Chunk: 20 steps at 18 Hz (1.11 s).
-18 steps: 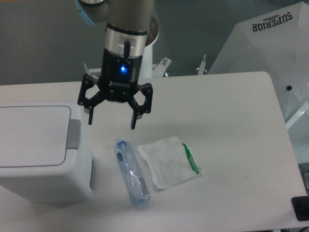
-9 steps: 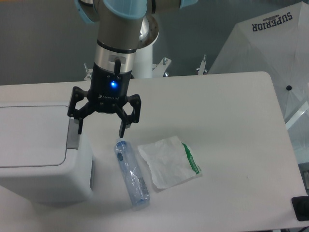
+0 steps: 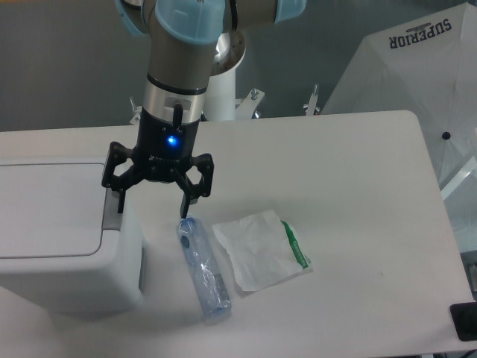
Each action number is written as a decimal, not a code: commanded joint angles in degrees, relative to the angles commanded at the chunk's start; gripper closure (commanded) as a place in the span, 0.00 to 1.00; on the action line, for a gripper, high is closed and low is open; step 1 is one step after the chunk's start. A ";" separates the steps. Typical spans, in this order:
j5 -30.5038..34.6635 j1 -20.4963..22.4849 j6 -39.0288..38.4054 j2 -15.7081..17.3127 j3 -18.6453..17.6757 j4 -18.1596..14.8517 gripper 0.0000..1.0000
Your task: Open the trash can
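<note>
The trash can (image 3: 59,253) is a boxy white bin at the left of the table, its flat lid (image 3: 48,210) lying shut. Its small grey push tab (image 3: 112,215) sits at the lid's right edge. My gripper (image 3: 151,209) is open, fingers pointing down. Its left fingertip (image 3: 119,204) is right over the grey tab; I cannot tell whether it touches. Its right fingertip (image 3: 183,212) hangs much higher than the top end of the bottle.
A clear plastic bottle (image 3: 202,268) lies on the table right of the bin. A white wrapper with a green stripe (image 3: 261,247) lies beside it. A white umbrella (image 3: 417,82) stands at the far right, and a dark object (image 3: 463,322) sits at the table's bottom right edge.
My gripper has moved left and down, from above the table between bin and bottle to the bin's right edge, its left finger now at the grey tab. It stays open.
</note>
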 joint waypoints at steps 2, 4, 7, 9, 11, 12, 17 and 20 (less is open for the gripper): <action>0.00 -0.09 0.00 -0.09 0.00 0.18 0.00; 0.00 -0.09 0.00 -0.18 0.00 0.26 0.00; 0.00 -0.09 0.00 -0.35 0.00 0.26 0.00; 0.00 -0.09 0.00 -0.44 0.00 0.26 0.00; 0.09 -0.26 0.09 -0.44 0.00 0.35 0.00; 0.09 -0.26 0.09 -0.53 0.00 0.44 0.00; 0.18 -0.35 0.09 -0.97 0.00 0.53 0.00; 0.09 -0.35 0.09 -0.97 0.00 0.53 0.00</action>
